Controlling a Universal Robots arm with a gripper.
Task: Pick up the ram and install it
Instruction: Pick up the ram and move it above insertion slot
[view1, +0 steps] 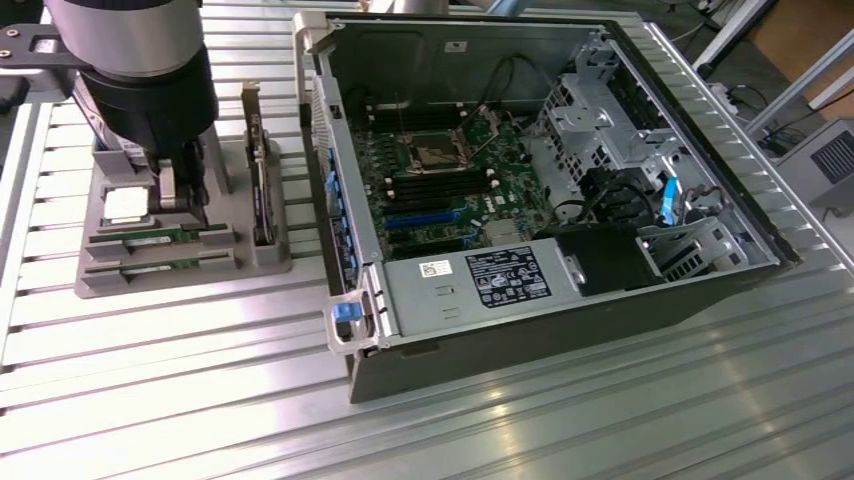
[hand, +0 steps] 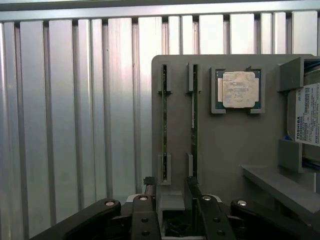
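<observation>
While the black two-fingered end effector (hand: 172, 207) hangs low with its fingers spread and gripping nothing, a long, narrow green circuit-board ram stick (hand: 164, 125) stands on edge just beyond its fingertips. The stick is slotted into a flat grey plastic holder (hand: 230, 145) on the ribbed aluminium bench (hand: 75, 125). A second ram stick (hand: 194, 120) stands parallel, just beside the first. A square silver processor chip (hand: 239, 89) lies further out, in its own pocket. The open grey computer case (view1: 441, 45) sits well apart to one side. The stick looks light, stiff and brittle. It probably wants a gentle pinch across its flat faces, mid-length, away from the contacts.
</observation>
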